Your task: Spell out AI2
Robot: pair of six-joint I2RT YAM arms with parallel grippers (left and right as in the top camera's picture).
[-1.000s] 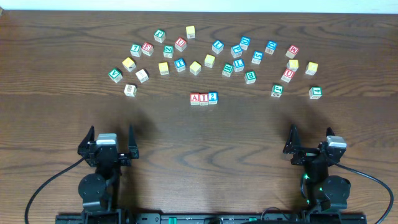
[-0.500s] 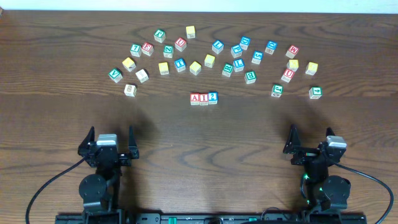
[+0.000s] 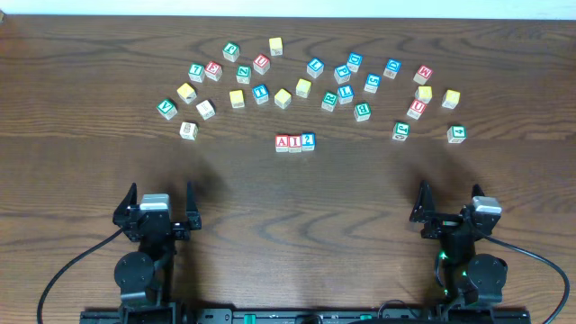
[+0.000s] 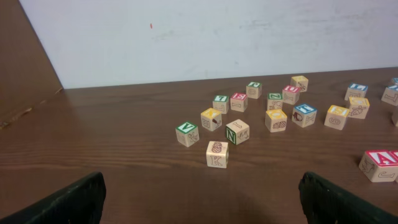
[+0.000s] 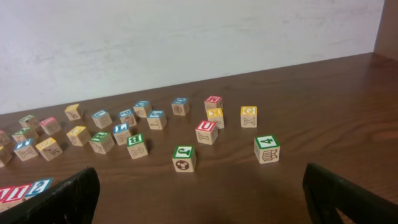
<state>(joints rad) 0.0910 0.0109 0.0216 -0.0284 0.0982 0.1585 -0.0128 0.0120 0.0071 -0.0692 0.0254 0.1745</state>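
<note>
A cube [image 3: 283, 142], I cube [image 3: 295, 142] and 2 cube [image 3: 308, 140] sit touching in a row mid-table, reading AI2. Left gripper [image 3: 160, 192] and right gripper [image 3: 449, 193] are both spread and empty, well apart from the row. The cubes are probably light, rigid, smooth wood. If you regrip, pinch the front and back faces, since neighbours block the sides.

Dark wooden bench [image 3: 90, 171], grain running left to right. Loose lettered cubes [image 3: 314, 67] lie in a broad arc across its far half, each resting singly on the surface. Leftmost: green-edged "V" cube [image 3: 166, 109], with a pale "K" cube [image 3: 188, 130] near it toward the front. Rightmost: green-edged "4" cube [image 3: 456, 134]. A yellow cube [image 3: 275, 45] sits farthest back. A white wall [image 4: 217, 37] stands behind the bench.
</note>
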